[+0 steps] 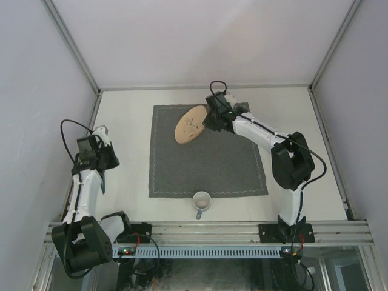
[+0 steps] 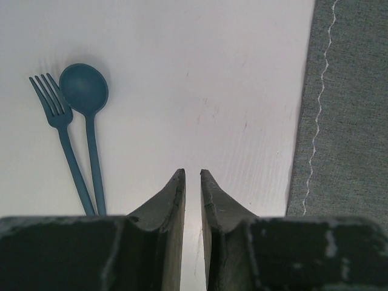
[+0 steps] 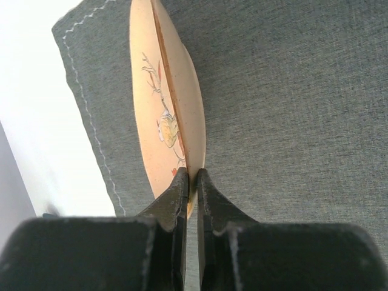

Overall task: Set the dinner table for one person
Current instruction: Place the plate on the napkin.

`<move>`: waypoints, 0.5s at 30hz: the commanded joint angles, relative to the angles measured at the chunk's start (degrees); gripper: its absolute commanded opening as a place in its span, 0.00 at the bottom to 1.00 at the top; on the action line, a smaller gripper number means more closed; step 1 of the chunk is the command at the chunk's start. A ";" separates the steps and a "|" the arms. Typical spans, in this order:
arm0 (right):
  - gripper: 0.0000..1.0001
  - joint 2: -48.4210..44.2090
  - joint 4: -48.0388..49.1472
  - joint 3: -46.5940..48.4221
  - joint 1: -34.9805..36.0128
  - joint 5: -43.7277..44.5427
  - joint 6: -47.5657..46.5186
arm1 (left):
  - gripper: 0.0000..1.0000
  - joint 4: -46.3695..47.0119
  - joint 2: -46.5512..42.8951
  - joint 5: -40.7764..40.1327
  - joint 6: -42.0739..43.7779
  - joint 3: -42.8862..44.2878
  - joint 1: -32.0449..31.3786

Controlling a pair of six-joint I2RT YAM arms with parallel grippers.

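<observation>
The desk (image 1: pixel 127 109) carries a grey stitched placemat (image 1: pixel 206 163) at its centre, and over the mat's far part the right gripper (image 3: pixel 193 176) pinches the rim of the painted plate (image 3: pixel 167 115), tilted on edge, likely ready to lay flat. The left wrist view alone makes plain a blue fork (image 2: pixel 56 115) and spoon (image 2: pixel 83 90) lying beside each other before the left gripper (image 2: pixel 193 176), narrow and empty; the mug (image 1: pixel 202 200) shows only from above.
</observation>
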 commanded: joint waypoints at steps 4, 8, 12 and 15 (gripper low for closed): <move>0.00 -5.77 7.50 -5.81 -1.91 -0.35 1.72 | 0.20 1.72 1.02 0.18 0.91 2.39 0.59; 0.00 -4.71 5.76 -8.02 -3.86 -1.53 2.29 | 0.20 1.83 1.09 0.37 0.87 2.40 0.61; 0.00 -1.40 4.24 -8.41 -5.14 -3.23 3.18 | 0.20 1.81 1.21 0.47 0.65 2.35 0.56; 0.00 1.24 3.38 -8.45 -5.73 -5.23 4.24 | 0.20 1.56 0.91 0.45 0.82 2.27 0.59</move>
